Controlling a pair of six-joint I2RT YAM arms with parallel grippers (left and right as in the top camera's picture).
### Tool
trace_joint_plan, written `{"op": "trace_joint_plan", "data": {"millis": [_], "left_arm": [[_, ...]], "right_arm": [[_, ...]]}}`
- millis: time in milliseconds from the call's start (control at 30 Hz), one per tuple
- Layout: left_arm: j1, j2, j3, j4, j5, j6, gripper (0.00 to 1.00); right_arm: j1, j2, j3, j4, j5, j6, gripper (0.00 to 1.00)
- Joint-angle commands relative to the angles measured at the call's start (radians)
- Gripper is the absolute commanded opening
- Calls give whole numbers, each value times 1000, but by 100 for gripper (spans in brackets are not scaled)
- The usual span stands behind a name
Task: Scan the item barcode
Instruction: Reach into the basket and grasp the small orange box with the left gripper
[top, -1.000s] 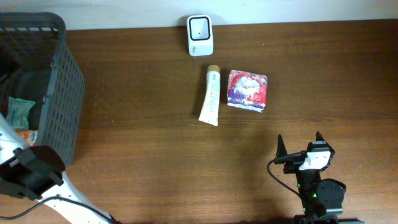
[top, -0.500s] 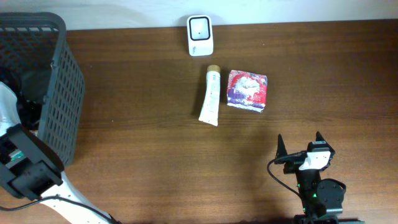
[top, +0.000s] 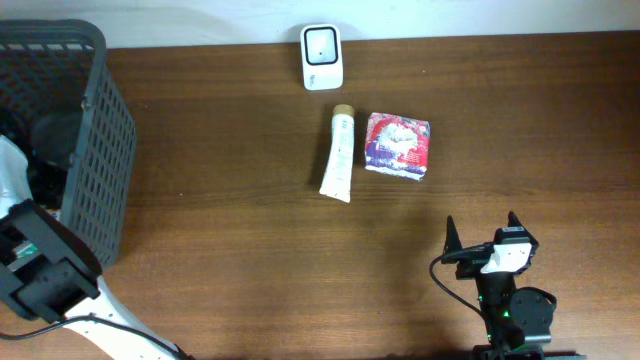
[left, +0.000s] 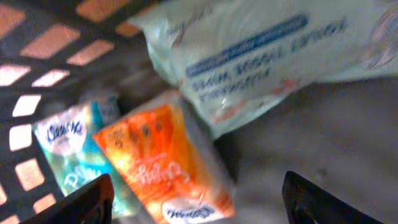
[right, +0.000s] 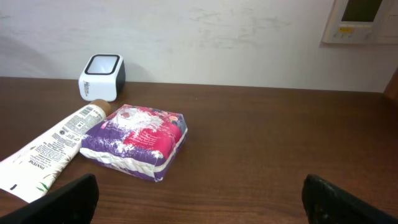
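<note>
My left gripper (left: 198, 186) is down inside the grey basket (top: 100, 150). Its jaws stand wide apart on either side of the lower end of an orange tissue pack (left: 165, 162), and neither finger visibly touches it. A teal tissue pack (left: 68, 149) lies to the left of it, and a pale green packet (left: 261, 56) lies above. In the overhead view the left arm (top: 40, 270) hides these packs. The white barcode scanner (top: 321, 56) stands at the table's back edge. My right gripper (top: 481, 222) rests open and empty at the front right.
A white tube (top: 339, 153) and a purple and red packet (top: 398, 144) lie side by side in front of the scanner (right: 102, 76). The basket's tall mesh walls close in the left gripper. Bare wooden table (top: 250, 260) spreads between the basket and the right arm.
My left arm has moved down into the basket, covering the teal and orange packs that showed a second ago. The right arm has not moved.
</note>
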Motion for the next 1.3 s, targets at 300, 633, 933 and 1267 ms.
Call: {"op": "trace_joint_plan", "data": {"millis": [300,633,933,1267], "left_arm": [[10,110,-9,-12,-11,-11,56],[10,-13,63,-69,31,45,0],[3,-311,176,32,852,44,0],[-195,-452,176,200,1308,45,0]], "right_arm": [[6,-3,-9,-2,13,0,99],[6,-3,-9,-2,13,0,99],[6,-3,-9,-2,13,0,99],[6,-3,-9,-2,13,0,99]]}}
